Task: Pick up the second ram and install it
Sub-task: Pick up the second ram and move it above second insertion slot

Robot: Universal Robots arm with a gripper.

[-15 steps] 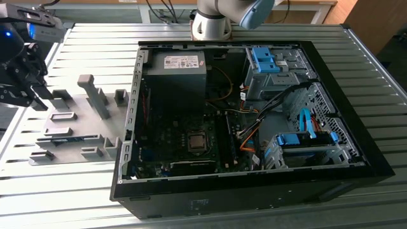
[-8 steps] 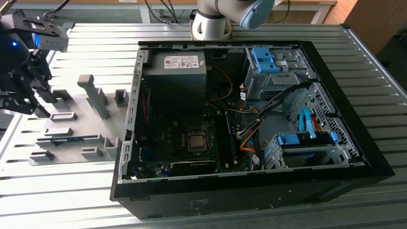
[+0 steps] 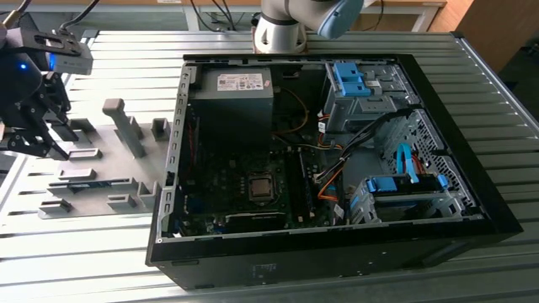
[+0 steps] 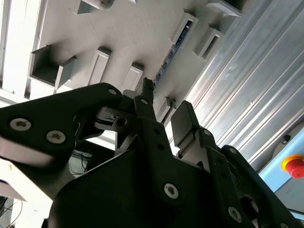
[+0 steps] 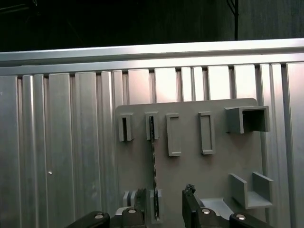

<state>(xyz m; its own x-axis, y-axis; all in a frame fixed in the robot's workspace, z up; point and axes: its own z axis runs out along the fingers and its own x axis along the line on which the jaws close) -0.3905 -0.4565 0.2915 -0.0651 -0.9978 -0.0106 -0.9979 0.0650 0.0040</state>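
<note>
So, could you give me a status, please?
Tool open, over the fixture plate. Second ram on edge in its slot, not gripped. Nothing blocking.

Gripper (image 4: 165, 100) pointing down, jaws apart

The second ram (image 3: 88, 184) (image 5: 153, 161) (image 4: 170, 53) is a long, thin, blue-green stick. It stands on its thin edge in the slots of the grey holder (image 3: 110, 145), on the exterior view's left, running along it.
</note>
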